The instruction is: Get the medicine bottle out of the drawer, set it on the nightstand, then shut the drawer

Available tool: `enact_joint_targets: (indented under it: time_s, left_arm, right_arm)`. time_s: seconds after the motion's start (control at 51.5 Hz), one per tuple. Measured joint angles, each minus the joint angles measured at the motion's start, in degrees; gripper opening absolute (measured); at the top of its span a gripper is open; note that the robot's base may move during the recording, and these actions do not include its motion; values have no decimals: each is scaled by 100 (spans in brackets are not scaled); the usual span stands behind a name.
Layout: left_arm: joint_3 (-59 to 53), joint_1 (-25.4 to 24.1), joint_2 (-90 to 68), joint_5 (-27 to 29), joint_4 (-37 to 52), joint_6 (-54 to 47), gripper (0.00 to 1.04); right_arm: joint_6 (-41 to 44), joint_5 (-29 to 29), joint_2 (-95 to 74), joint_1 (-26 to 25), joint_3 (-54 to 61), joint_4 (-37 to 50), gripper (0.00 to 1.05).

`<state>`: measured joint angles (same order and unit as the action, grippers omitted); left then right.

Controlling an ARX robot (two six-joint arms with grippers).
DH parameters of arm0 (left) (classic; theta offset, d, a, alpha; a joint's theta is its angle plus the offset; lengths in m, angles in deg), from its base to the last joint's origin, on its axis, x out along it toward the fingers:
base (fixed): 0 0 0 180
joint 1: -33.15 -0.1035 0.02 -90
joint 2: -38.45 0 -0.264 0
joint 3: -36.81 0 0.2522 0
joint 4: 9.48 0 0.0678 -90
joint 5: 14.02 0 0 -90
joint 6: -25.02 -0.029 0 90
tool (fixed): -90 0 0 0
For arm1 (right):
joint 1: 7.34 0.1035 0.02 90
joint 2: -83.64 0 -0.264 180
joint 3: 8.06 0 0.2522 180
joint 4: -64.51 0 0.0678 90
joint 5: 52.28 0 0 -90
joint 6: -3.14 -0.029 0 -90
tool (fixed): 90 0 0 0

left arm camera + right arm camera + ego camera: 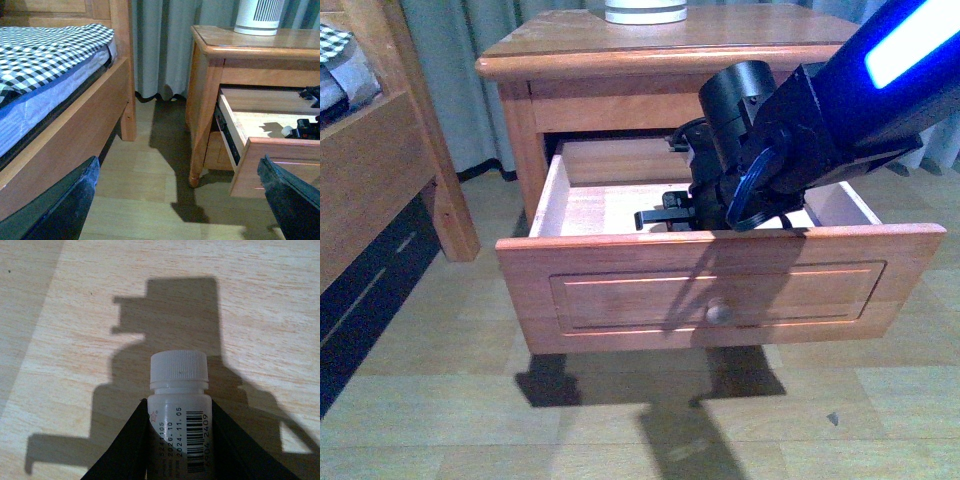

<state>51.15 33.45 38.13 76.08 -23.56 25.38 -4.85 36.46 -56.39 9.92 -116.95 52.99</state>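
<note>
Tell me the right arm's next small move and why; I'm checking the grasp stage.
Probably lift straight up: the right gripper has its fingers against both sides of the medicine bottle, low inside the open drawer, so it must clear the front wall before reaching the nightstand top.

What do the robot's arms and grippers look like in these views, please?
The right arm is black and boxy, with a glowing blue-white light strip, a round black joint housing and a blue cable-like loop at the wrist. The right gripper and left gripper have dark, wedge-shaped fingers.
</note>
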Motion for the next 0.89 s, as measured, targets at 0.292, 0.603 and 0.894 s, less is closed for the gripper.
enact_joint_targets:
  time_s: [0.292,0.603,0.894]
  left_arm:
    - [0,0,0,0,0,0,98]
    - [0,0,0,0,0,0,98]
    - [0,0,0,0,0,0,98]
  right_arm:
    - [-170,-472,1012,-66,483,361,29]
    - [492,-785,2627,0,485,173,29]
    - [844,-278,2293,-199,-1058,0,29]
